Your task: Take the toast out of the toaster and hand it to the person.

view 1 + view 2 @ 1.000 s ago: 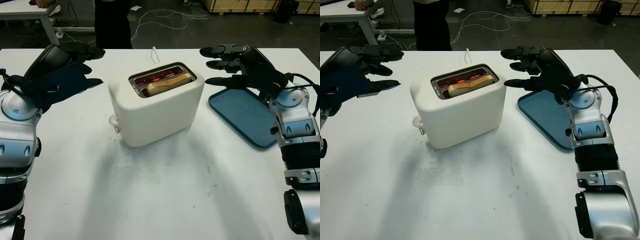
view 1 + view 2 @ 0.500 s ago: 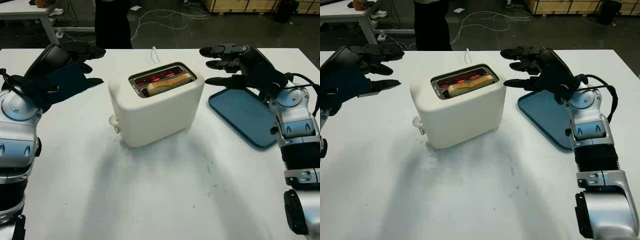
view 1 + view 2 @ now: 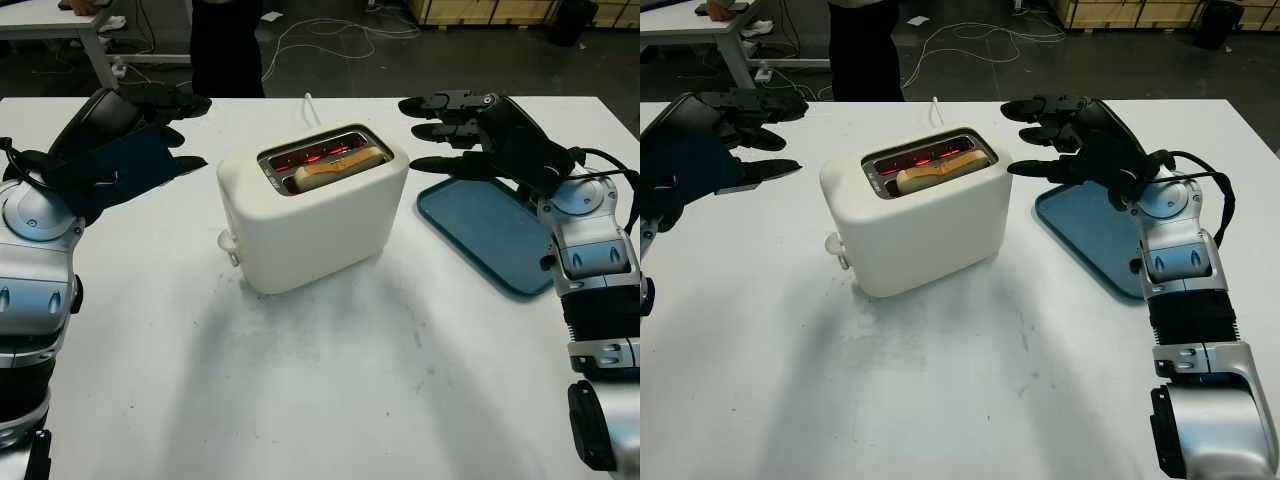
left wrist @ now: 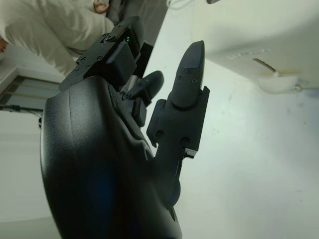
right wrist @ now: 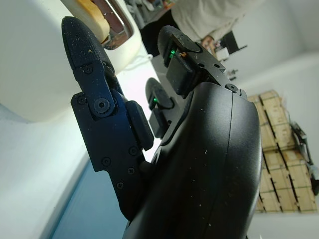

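Toast (image 3: 338, 165) is seated in the toaster (image 3: 310, 205) (slots glowing red). Left hand (image 3: 140, 140) and right hand (image 3: 470, 130) are held open, empty, flanking it.

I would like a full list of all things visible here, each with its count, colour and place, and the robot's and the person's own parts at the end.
toaster: one, white, middle of the table, slots glowing red inside.
toast: one slice, light brown, standing in the toaster's nearer slot.
tray: one, blue, on the table to the right of the toaster, under the right arm.
table: one, white, carrying the toaster and the tray.
cables: several, pale, on the dark floor beyond the table.
second table: one, white, far left on the floor.
left hand: one, black, open, above the table left of the toaster.
right hand: one, black, open, raised right of the toaster.
person: one, dark trousers, standing beyond the table's far edge.
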`<action>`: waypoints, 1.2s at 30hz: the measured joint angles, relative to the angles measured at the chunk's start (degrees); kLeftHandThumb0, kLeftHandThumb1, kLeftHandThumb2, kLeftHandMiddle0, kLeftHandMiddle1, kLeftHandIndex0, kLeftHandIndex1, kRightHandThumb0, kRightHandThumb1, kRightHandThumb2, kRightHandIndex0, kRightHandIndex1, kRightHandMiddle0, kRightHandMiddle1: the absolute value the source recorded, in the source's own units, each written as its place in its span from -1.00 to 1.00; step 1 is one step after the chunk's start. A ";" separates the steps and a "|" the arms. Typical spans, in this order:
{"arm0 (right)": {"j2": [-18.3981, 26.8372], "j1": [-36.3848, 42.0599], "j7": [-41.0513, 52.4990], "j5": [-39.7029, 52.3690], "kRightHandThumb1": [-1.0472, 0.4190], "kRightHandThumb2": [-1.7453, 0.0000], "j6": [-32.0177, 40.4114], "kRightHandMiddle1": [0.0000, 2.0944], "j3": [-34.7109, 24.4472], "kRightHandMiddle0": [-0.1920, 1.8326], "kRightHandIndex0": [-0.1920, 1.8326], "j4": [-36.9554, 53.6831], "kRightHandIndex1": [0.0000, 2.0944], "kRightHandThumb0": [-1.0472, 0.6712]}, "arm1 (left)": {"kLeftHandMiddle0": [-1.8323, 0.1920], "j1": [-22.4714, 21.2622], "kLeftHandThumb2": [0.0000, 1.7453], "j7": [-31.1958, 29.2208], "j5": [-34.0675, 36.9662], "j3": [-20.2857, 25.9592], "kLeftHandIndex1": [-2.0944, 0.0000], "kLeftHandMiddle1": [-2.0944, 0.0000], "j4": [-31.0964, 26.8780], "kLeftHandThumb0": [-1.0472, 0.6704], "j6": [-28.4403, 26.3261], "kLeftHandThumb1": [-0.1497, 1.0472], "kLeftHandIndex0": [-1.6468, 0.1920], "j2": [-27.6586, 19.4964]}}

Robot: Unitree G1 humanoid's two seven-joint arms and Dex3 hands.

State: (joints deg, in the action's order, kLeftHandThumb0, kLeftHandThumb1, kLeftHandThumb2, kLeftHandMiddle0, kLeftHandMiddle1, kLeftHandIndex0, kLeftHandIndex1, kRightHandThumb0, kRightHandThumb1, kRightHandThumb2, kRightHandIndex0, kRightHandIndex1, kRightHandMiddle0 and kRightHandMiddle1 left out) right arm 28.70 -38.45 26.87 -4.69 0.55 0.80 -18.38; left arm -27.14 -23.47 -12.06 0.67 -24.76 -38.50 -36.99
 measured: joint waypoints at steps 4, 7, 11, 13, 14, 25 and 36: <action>0.00 0.00 -0.03 -0.06 -0.74 1.00 -0.01 -0.99 0.02 -0.24 -0.20 0.00 -0.99 -0.68 | 0.50 0.00 -0.89 0.06 0.00 0.00 0.98 0.26 0.04 -0.15 0.00 0.72 0.14 0.22; 0.00 0.00 -0.03 -0.09 -0.74 1.00 -0.07 -1.00 0.09 -0.24 -0.20 0.00 -0.99 -0.67 | 0.50 0.00 -0.89 0.06 0.00 0.00 0.98 0.26 0.04 -0.14 -0.01 0.72 0.14 0.28; 0.00 0.00 -0.03 -0.09 -0.74 1.00 -0.09 -1.00 0.09 -0.24 -0.20 0.00 -0.99 -0.67 | 0.50 -0.01 -0.88 0.06 -0.01 -0.01 0.98 0.26 0.03 -0.16 -0.38 0.72 0.14 0.30; 0.00 0.00 -0.03 -0.09 -0.74 1.00 -0.08 -1.00 0.09 -0.24 -0.20 0.00 -0.99 -0.67 | 0.50 -0.01 -0.88 0.06 -0.01 -0.01 0.98 0.26 0.04 -0.16 -0.38 0.72 0.14 0.32; 0.00 0.00 -0.03 -0.09 -0.74 1.00 -0.07 -1.00 0.10 -0.24 -0.21 0.00 -0.99 -0.67 | 0.51 -0.01 -0.88 0.06 0.00 0.00 0.99 0.26 0.03 -0.16 -0.43 0.72 0.14 0.36; 0.00 0.00 -0.02 -0.05 -0.73 1.00 -0.05 -1.00 0.10 -0.24 -0.21 0.00 -1.00 -0.67 | 0.49 0.00 -0.88 0.06 0.01 0.04 0.98 0.25 -0.06 -0.15 -0.58 0.73 0.13 0.55; 0.00 0.00 -0.02 -0.06 -0.74 1.00 -0.03 -1.00 0.11 -0.25 -0.21 0.23 -1.00 -0.69 | 0.48 0.01 -0.88 0.36 0.01 0.04 0.98 0.24 0.10 -0.17 -0.11 0.72 0.13 0.64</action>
State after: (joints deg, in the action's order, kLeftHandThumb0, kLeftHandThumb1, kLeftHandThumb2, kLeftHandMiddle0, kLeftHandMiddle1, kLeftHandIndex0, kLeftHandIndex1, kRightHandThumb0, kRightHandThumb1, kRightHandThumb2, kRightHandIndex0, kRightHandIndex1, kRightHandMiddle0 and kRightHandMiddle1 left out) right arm 28.70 -38.45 26.85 -4.75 0.52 0.91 -18.16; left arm -27.12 -23.11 -12.05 0.72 -24.66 -38.62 -36.36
